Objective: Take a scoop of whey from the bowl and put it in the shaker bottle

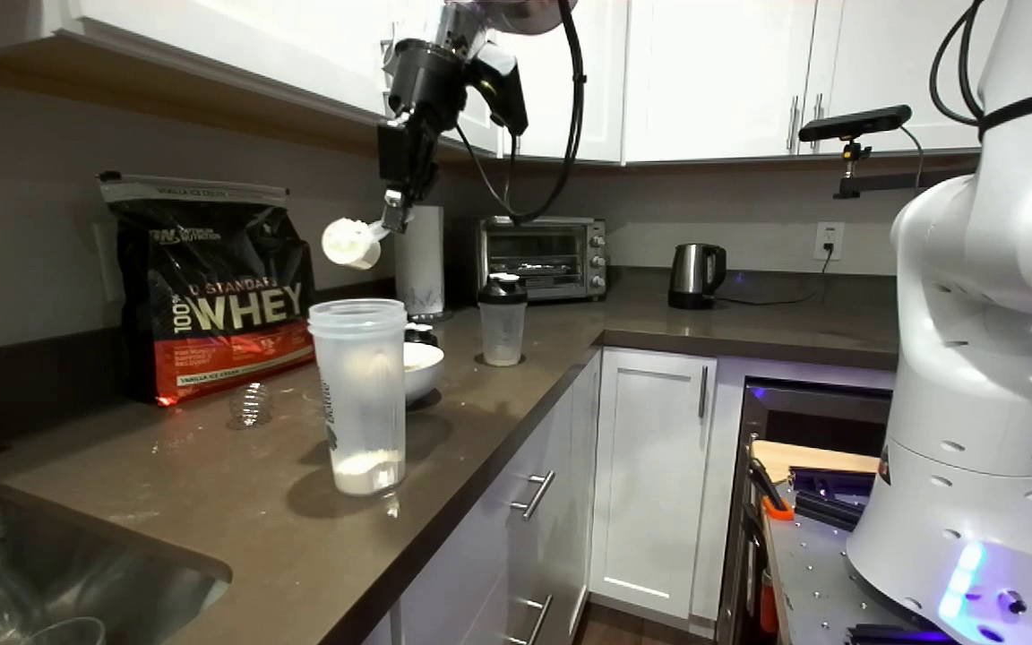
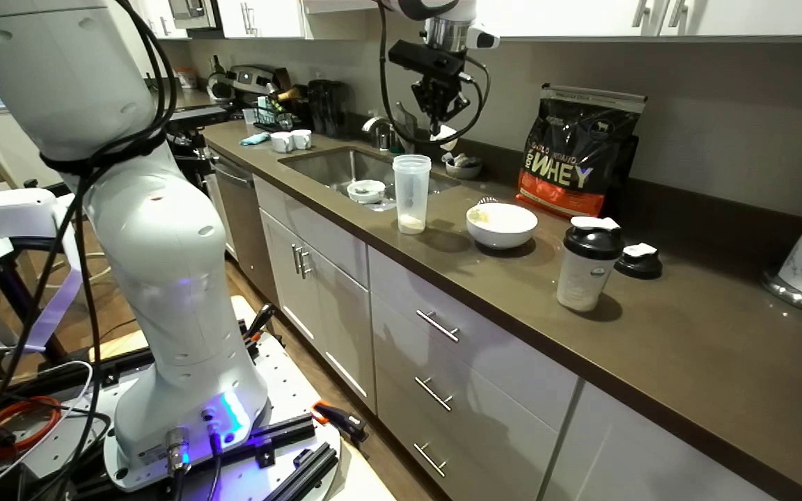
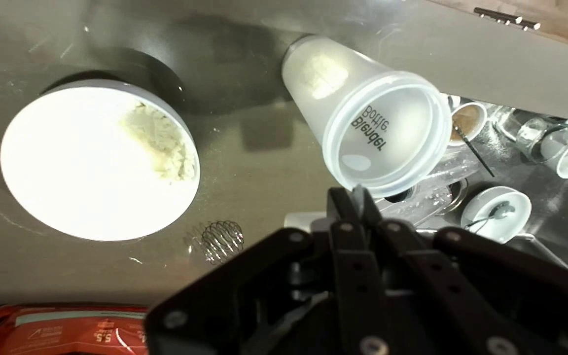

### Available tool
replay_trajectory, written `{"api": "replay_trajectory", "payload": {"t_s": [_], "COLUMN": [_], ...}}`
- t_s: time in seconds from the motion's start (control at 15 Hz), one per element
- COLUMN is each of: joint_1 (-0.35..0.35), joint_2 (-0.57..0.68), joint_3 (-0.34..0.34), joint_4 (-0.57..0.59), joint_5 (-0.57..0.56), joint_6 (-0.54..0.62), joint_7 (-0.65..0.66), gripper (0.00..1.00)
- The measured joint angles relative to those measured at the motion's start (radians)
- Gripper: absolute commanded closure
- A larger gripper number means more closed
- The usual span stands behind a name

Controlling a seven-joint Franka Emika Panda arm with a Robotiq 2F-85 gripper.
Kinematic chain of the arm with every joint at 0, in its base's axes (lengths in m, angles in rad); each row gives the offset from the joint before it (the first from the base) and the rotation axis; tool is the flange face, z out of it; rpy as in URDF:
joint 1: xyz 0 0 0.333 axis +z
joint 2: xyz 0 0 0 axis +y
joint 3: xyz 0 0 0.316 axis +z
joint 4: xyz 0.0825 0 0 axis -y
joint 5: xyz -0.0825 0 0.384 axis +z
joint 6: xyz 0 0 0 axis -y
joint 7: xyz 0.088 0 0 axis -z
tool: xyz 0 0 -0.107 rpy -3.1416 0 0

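Evidently, our pincer (image 1: 396, 215) clamps the measuring scoop (image 1: 352, 245), higher than the shaker bottle (image 1: 360, 394) and apart from it.
We judge it light, stiff, slightly slippery; the whey (image 1: 348, 238) loading its cup could twist the handle (image 1: 380, 230), so we'd grip squarely near the cup, tipping only over the shaker bottle's mouth.

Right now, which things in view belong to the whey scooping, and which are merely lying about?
Job: gripper holding measuring scoop, whey powder, white bowl, Blender Bottle shaker.
Lying about: WHEY bag, wire whisk ball, black-lidded shaker, electric kettle.
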Motion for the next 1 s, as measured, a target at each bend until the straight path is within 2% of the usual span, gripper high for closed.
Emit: {"api": "replay_trajectory", "payload": {"t_s": [1.0], "joint_1": [0.029], "joint_2": [-0.024], "joint_3": [0.008], "joint_4": [-0.022], "joint_5": [-0.031], "joint_6": [0.023], "joint_7": [0.0], "gripper": [0.99]}}
